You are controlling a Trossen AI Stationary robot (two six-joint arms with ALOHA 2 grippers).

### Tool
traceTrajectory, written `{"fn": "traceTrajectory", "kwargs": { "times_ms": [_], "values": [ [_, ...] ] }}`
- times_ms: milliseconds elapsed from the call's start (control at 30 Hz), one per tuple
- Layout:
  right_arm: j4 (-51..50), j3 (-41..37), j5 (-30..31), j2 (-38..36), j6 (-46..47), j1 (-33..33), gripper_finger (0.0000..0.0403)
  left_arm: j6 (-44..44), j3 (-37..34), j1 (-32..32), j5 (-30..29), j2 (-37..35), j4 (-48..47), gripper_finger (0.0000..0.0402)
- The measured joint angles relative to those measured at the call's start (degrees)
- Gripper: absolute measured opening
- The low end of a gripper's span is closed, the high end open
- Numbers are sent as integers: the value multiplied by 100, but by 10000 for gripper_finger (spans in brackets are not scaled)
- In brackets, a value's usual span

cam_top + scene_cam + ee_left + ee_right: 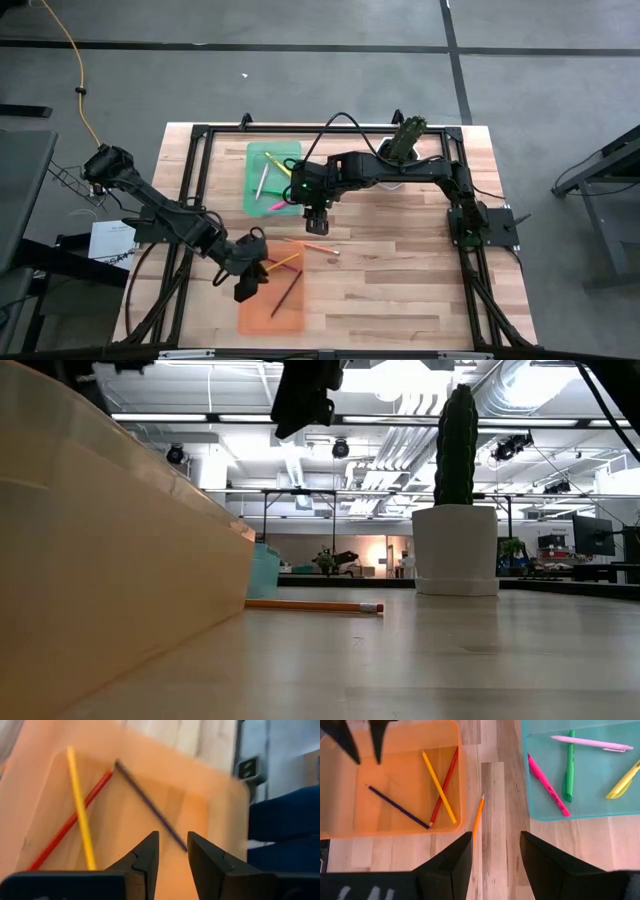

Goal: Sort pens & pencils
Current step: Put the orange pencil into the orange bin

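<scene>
Three pencils lie flat in the orange tray (395, 827): a dark one (397, 806), a yellow one (439, 780) and a red one (445, 785), the last two crossing each other. My left gripper (172, 851) hovers part open well above the orange tray, with nothing between its fingers. A fourth, orange pencil (477, 817) lies on the bare table between the trays. My right gripper (495, 845) hangs open above it, clear of it. The teal tray (580, 812) holds the pens: magenta (547, 785), green (568, 767), pale pink (590, 742) and yellow (622, 782).
A cactus in a white pot (455, 550) stands at the table's far edge, behind the right arm. A black frame (195, 180) runs around the table top. The wood between the two trays (400, 270) holds only the orange pencil (320, 247).
</scene>
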Motion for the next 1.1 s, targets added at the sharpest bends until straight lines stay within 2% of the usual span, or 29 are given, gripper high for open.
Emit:
{"fn": "traceTrajectory", "kwargs": {
  "times_ms": [233,467,633,867,1100],
  "values": [
    [-15,-32,-20,-5,-22,-41,156,468,0,0,-424,-361,564,76],
    [102,-521,-307,-7,138,-219,156,915,0,0,-1190,-1249,563,74],
    [418,-910,-470,-7,344,-110,156,1535,6,0,-1654,-1934,749,74],
    [820,-1603,-720,-9,788,190,156,2169,3,0,-1968,-2769,681,74],
    [1279,-2281,-1002,0,1425,513,156,2320,2,0,-2014,-3250,259,74]
  ]
}}
